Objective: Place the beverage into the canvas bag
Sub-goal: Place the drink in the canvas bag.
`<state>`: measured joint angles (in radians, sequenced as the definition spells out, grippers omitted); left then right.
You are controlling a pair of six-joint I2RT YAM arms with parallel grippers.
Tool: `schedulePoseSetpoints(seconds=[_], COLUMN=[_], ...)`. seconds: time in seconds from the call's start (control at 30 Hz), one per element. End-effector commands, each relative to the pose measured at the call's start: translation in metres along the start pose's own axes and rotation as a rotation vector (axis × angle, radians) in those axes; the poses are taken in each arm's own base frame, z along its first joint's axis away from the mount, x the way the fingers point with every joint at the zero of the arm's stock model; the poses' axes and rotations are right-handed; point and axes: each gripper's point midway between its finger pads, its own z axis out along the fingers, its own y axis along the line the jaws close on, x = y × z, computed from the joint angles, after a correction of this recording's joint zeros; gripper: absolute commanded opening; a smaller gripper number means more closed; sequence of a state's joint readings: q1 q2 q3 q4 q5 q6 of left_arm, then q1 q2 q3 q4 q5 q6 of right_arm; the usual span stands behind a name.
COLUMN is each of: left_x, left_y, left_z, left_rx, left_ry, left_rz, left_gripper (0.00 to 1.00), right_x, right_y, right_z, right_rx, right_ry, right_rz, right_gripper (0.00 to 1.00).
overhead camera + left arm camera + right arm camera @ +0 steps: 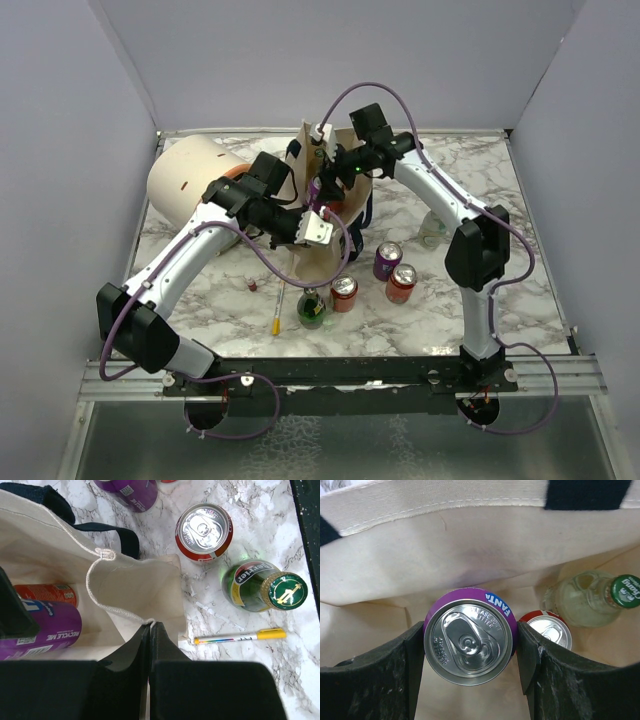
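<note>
The cream canvas bag (318, 255) with navy handles stands upright mid-table. My left gripper (320, 228) is shut on its near rim (150, 624), holding the mouth open. My right gripper (470, 637) is inside the bag's mouth (318, 185), shut on a purple Fanta can (469, 636) held upright, a finger touching each side. The same can shows in the left wrist view (37, 630). Lower in the bag (470, 545) lie a red can (551, 630) and a clear bottle with a green cap (592, 597).
On the marble beside the bag stand a purple can (387, 260), two red cans (401, 283) (343, 293) and a green Perrier bottle (313, 310). A yellow-capped pen (276, 312) lies near them. A cream-and-orange drum (195, 180) lies at back left.
</note>
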<state>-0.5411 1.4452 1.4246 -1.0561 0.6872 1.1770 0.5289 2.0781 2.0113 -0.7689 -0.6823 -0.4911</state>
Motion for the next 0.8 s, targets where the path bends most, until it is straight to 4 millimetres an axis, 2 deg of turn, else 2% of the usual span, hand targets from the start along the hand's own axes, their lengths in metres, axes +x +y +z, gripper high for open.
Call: schedulePoseSetpoints(seconds=[0.0, 0.33, 0.77], left_x=[0.002, 0.003, 0.004], left_y=[-0.020, -0.025, -0.031], left_z=[-0.001, -0.010, -0.015], left_rx=[0.047, 0.023, 0.004], left_ry=[0.011, 0.037, 0.045], left_rz=[-0.017, -0.023, -0.006], left_gripper=[0.00, 0.00, 0.00], right_x=[-0.009, 0.004, 0.005], right_y=[0.004, 0.008, -0.012], right_z=[0.009, 0.035, 0.052], right_rx=[-0.024, -0.049, 0.009], right_ry=[-0.019, 0.038, 0.055], right_rz=[-0.089, -0.178, -0.193], right_gripper=[0.01, 0.01, 0.01])
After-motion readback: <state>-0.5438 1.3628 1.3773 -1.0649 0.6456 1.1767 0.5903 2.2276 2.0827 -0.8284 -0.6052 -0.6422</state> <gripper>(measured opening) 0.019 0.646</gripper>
